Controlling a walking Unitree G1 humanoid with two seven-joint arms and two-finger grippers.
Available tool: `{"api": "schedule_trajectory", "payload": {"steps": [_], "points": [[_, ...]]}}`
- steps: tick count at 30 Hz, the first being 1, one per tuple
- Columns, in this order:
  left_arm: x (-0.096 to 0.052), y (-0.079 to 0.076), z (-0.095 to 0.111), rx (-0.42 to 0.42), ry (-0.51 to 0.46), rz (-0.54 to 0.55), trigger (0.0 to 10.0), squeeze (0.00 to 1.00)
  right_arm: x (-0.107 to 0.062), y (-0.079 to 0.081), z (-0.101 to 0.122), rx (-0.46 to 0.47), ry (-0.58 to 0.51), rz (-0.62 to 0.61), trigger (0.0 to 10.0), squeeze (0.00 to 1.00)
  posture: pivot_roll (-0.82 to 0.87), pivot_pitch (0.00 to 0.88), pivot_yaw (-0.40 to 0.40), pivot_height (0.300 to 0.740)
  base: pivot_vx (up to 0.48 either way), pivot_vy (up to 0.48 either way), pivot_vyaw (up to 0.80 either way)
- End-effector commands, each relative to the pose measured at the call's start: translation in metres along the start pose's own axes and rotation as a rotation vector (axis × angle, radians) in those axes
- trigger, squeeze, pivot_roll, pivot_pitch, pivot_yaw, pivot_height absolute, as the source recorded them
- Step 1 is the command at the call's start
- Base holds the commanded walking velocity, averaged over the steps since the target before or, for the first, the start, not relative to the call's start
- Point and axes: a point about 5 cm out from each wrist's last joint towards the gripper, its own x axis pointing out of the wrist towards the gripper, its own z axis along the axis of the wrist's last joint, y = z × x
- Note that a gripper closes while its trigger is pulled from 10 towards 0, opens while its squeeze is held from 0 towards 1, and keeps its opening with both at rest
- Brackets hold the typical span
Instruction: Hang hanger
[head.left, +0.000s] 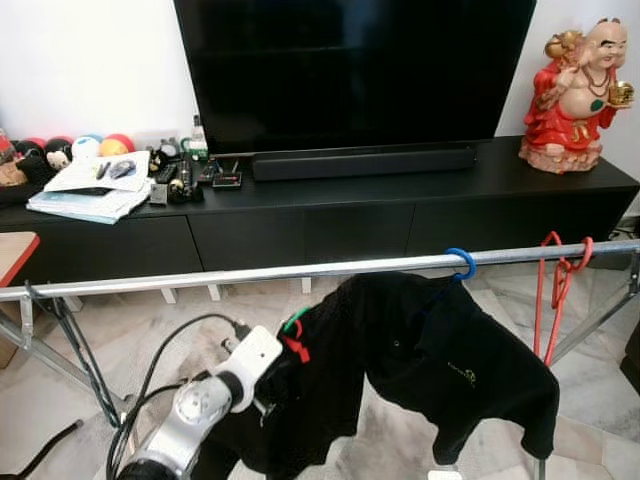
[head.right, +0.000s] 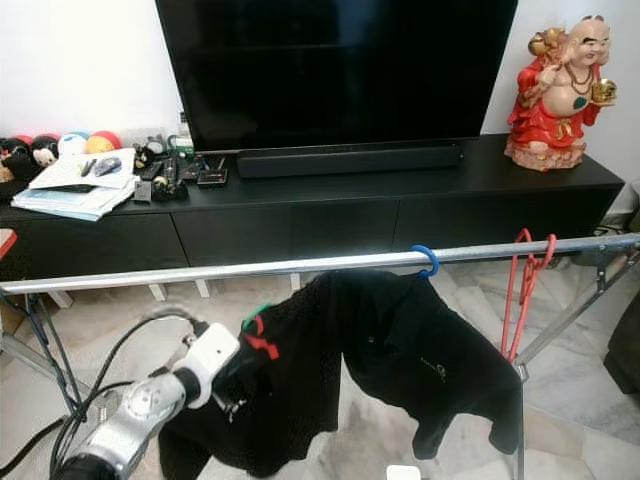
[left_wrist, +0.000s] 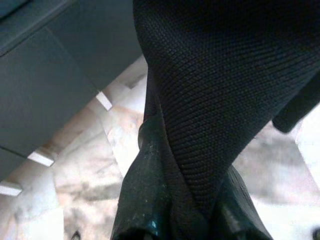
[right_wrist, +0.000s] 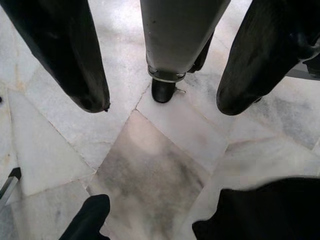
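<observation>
Right now I am holding a separate black garment in my left pincer (left_wrist: 187, 220), beside a black shirt (head.left: 430, 350), which is hanging from a blue hanger hook (head.left: 462, 262) on a long metal rail (head.left: 200, 278) running across in front of me. From my head I am seeing the silver left arm (head.left: 200, 410) reaching up into the fabric, with green and red bits (head.left: 295, 335) poking out where the wrist meets the cloth, but the fingers themselves are hiding behind the garment there. My left wrist view is giving what the head views are not: two black fingers (left_wrist: 142, 200) closing tight on a fold of the woven black fabric, with the marble floor (left_wrist: 90, 165) below.

Further right along the rail, a red hanger (head.left: 558, 280) is hanging by its hook, well apart from the shirt's blue hook.

My right pincer (right_wrist: 157, 107) is pointing down at the floor, its fingers spread wide with nothing between them.

Behind the rail, the head views are showing a low black desk (head.left: 400, 200) carrying a big television (head.left: 350, 70), a soundbar (head.left: 365, 162), a red figurine (head.left: 575, 95) and a pile of papers (head.left: 90, 190).
</observation>
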Motion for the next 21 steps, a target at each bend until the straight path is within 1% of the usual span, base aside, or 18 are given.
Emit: {"api": "schedule_trajectory", "payload": {"steps": [1, 3, 5, 11, 16, 18, 21], "points": [[0.005, 0.008, 0.011, -0.037, -0.027, 0.044, 10.0, 0.0, 0.0, 0.001, 0.001, -0.016, 0.007, 0.009, 10.0, 0.0, 0.06, 0.025, 0.038, 0.74, 0.0, 0.0, 0.0], [0.007, 0.009, 0.014, -0.052, -0.032, 0.057, 10.0, 0.0, 0.0, 0.0, 0.001, -0.016, 0.007, 0.009, 10.0, 0.0, 0.06, 0.025, 0.038, 0.74, 0.0, 0.0, 0.0], [0.011, 0.011, 0.017, -0.085, -0.034, 0.085, 10.0, 0.0, 0.0, -0.001, 0.001, -0.015, 0.007, 0.008, 10.0, 0.0, 0.06, 0.023, 0.04, 0.74, 0.0, 0.0, 0.0], [0.016, 0.015, 0.024, -0.114, -0.031, 0.114, 10.0, 0.0, 0.0, 0.0, 0.001, -0.011, 0.006, 0.008, 10.0, 0.0, 0.06, 0.021, 0.042, 0.74, 0.0, 0.0, 0.0], [0.017, 0.019, 0.021, -0.138, 0.013, 0.163, 10.0, 0.0, 0.0, 0.001, 0.001, -0.01, 0.007, 0.011, 10.0, 0.0, 0.06, 0.021, 0.043, 0.74, 0.0, 0.0, 0.0], [0.017, 0.02, 0.014, -0.152, 0.062, 0.192, 10.0, 0.0, 0.0, 0.0, 0.001, -0.012, 0.007, 0.012, 10.0, 0.0, 0.06, 0.021, 0.043, 0.74, 0.0, 0.0, 0.0], [0.016, 0.022, 0.011, -0.159, 0.087, 0.207, 10.0, 0.0, 0.0, 0.0, 0.001, -0.011, 0.007, 0.011, 10.0, 0.0, 0.06, 0.021, 0.044, 0.74, 0.0, 0.0, 0.0]]}}
